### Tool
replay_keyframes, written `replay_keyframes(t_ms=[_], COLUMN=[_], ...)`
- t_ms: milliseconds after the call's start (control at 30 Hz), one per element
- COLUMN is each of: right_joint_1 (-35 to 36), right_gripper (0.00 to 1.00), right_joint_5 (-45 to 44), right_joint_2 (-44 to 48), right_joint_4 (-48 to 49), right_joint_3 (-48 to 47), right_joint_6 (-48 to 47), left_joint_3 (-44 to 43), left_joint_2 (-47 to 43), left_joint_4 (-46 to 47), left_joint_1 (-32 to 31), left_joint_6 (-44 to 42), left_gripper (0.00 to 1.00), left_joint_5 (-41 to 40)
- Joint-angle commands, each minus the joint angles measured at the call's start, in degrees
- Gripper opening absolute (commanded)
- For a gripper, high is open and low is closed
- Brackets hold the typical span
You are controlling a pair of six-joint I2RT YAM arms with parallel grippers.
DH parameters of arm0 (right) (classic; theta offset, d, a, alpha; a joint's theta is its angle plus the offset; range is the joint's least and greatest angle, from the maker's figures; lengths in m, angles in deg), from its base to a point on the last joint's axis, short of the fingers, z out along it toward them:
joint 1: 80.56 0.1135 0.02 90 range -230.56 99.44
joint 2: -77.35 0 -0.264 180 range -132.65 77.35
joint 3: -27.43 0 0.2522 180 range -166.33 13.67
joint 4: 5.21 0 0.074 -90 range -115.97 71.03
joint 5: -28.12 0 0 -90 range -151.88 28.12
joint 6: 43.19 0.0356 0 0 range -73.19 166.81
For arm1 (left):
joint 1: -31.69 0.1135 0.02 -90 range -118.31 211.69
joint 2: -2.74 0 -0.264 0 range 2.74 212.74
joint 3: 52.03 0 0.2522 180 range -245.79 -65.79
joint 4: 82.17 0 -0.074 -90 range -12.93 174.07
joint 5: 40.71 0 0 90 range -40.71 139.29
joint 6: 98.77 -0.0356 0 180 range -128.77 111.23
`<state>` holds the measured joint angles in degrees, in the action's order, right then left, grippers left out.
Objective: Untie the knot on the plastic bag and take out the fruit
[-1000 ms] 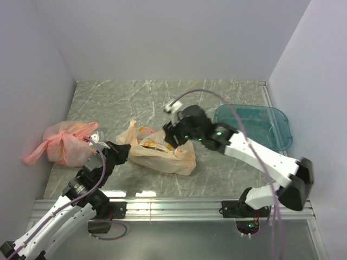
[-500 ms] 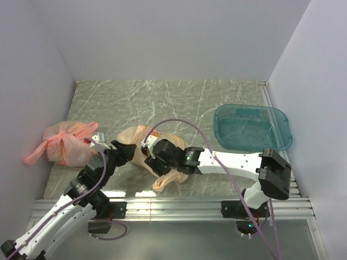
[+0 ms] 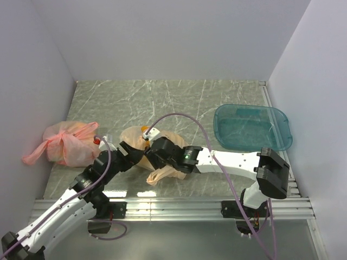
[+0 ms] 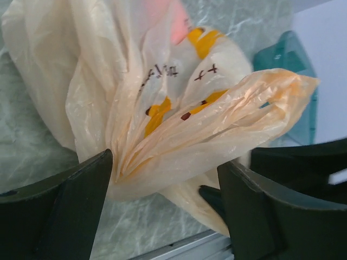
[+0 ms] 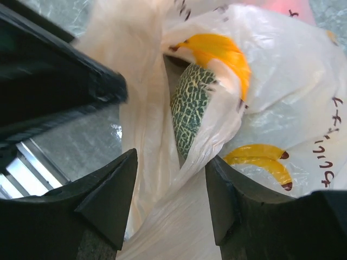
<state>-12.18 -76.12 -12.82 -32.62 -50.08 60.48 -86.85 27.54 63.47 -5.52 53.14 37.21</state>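
The plastic bag (image 3: 135,140) lies bunched near the table's front left, and one pale handle tail (image 3: 161,174) trails toward the rail. My left gripper (image 3: 128,155) is open at the bag's near-left side. In its wrist view the bag (image 4: 135,108) and a loose handle loop (image 4: 260,97) hang between and above the fingers (image 4: 70,206). My right gripper (image 3: 157,153) is open over the bag, and a twisted strip (image 5: 184,211) runs between its fingers (image 5: 108,200). The netted melon (image 5: 190,108) shows through a gap. I cannot make out the knot.
A pink tied bag (image 3: 65,143) sits at the far left by the wall. A teal tray (image 3: 252,127) stands at the back right. The metal rail (image 3: 173,206) runs along the near edge, just below the bag's tail.
My left gripper has opened and let go of the bag. The right arm swung left and nearer over the bag, which bunched up toward the left.
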Motion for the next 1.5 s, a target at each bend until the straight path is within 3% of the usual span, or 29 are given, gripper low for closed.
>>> replay_keyframes(t_ms=[0,67,167,300,367,500,567,667,700,767,800,833,867,967,1133,1300,1467], right_joint_1=[-0.1,-0.8,-3.1,-8.9,-13.4,-19.6,-21.4,-22.6,-22.5,-22.2,-22.0,-21.6,-21.4,-20.8,-20.7,-20.7,-20.7], right_gripper=[0.60,0.60,0.58,0.50,0.45,0.38,0.28,0.08,0.06,0.00,0.00,0.00,0.00,0.00,0.00,0.00,0.00], right_joint_5=[-3.6,-5.3,-8.1,-10.7,-11.0,-10.5,-9.1,-5.5,-4.1,-1.6,-1.1,-0.9,-0.9,-0.4,-0.3,0.5,1.0], right_joint_2=[1.0,1.2,3.0,7.6,9.5,14.6,15.0,15.8,16.6,17.7,19.0,19.5,20.1,21.4,20.1,19.9,19.7], right_joint_4=[2.6,1.9,1.4,1.5,2.0,4.6,4.9,6.9,9.1,10.9,12.4,12.9,13.6,16.0,16.6,17.8,17.3], right_joint_3=[-1.4,-0.9,1.9,8.0,11.8,17.7,19.5,20.8,21.1,21.5,21.7,21.7,21.8,21.6,20.1,19.4,18.6], right_joint_6=[1.3,1.7,3.3,7.6,11.4,16.7,19.4,19.1,18.5,18.2,18.3,18.3,18.3,16.7,15.2,14.8,14.4], left_joint_3=[1.3,1.1,1.7,3.2,3.5,3.0,2.2,0.6,0.1,-1.7,-2.5,-3.4,-5.8,-12.1,-19.5,-18.7,-16.4], left_joint_2=[3.5,6.2,8.9,9.2,9.5,11.1,12.1,11.3,10.7,7.7,6.5,4.1,3.0,-0.3,2.3,11.0,22.0], left_joint_4=[4.4,5.2,5.7,5.0,5.1,5.5,5.2,6.1,6.7,7.3,7.1,6.6,5.4,0.5,-0.7,8.1,18.9], left_joint_1=[0.1,0.1,0.1,0.1,0.1,0.1,0.2,0.1,0.2,0.2,0.2,0.2,0.2,0.2,0.2,-0.2,-5.0], left_joint_6=[1.1,-0.5,-0.7,0.1,-0.1,-1.3,-1.9,-5.0,-8.2,-11.6,-14.8,-16.1,-16.8,-18.6,-25.0,-28.2,-31.7], left_gripper=[0.83,0.81,0.68,0.35,0.24,0.13,0.11,0.17,0.30,0.45,0.58,0.66,0.81,0.94,0.93,0.81,0.67], left_joint_5=[0.4,-2.4,-6.5,-12.1,-14.2,-16.6,-17.4,-16.5,-15.5,-12.9,-12.3,-11.5,-11.9,-13.1,-6.1,13.6,14.5])
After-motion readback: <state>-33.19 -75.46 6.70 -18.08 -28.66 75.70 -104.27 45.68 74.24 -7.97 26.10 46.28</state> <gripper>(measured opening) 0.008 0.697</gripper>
